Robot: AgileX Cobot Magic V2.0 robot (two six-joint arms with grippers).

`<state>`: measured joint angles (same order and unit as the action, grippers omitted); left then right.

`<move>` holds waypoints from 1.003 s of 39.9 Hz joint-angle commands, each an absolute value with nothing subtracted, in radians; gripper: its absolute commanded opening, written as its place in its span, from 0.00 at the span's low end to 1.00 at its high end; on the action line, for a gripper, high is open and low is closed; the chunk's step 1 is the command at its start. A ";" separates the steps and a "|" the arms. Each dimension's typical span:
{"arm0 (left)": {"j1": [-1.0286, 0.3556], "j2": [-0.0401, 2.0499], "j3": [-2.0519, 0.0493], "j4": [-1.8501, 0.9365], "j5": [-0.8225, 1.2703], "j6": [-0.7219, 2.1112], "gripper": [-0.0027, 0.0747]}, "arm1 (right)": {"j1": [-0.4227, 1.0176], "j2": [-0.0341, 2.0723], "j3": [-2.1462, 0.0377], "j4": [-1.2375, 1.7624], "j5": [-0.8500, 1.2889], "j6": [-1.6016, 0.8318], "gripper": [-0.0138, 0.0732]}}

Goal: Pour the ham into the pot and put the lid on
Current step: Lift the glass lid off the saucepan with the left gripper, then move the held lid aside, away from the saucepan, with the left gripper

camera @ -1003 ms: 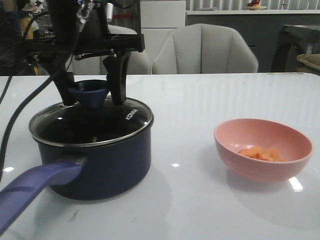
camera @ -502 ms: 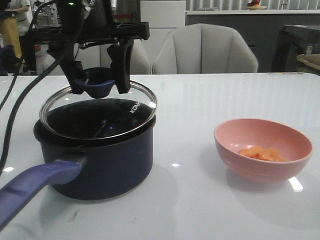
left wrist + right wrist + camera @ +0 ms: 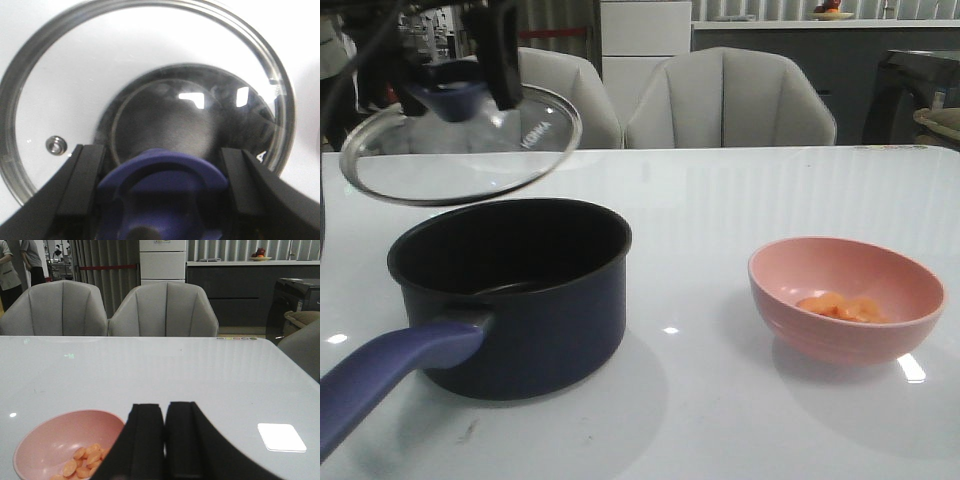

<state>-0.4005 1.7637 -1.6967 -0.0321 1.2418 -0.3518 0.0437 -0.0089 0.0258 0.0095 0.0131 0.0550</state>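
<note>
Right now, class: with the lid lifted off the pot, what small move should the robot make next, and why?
Probably carry the glass lid further aside and set it down. The left gripper clamps its blue knob, the pot stands open, and the ham lies in the pink bowl, so the right gripper, shut and empty, should reach that bowl afterwards.

Glass lid (image 3: pixel 460 145) tilted above open navy pot (image 3: pixel 510 295); ham (image 3: pixel 840 306) bowled.

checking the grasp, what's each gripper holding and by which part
The left gripper holds the lid by its blue knob. The right gripper is shut, holding nothing.
</note>
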 commanded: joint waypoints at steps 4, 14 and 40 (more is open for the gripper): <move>-0.272 1.616 -1.645 -0.028 1.287 -0.270 0.18 | 0.040 -0.029 0.036 0.000 -0.062 0.052 0.34; -0.019 1.527 -1.450 -0.045 1.274 -0.141 0.18 | 0.040 -0.029 0.036 0.000 -0.062 0.052 0.34; 0.167 1.650 -1.234 -0.123 1.062 0.035 0.19 | 0.040 -0.029 0.036 0.000 -0.062 0.052 0.34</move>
<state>0.1661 1.6601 -1.2107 -0.0982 1.0865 0.0190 0.0437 -0.0089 0.0258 0.0095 0.0131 0.0550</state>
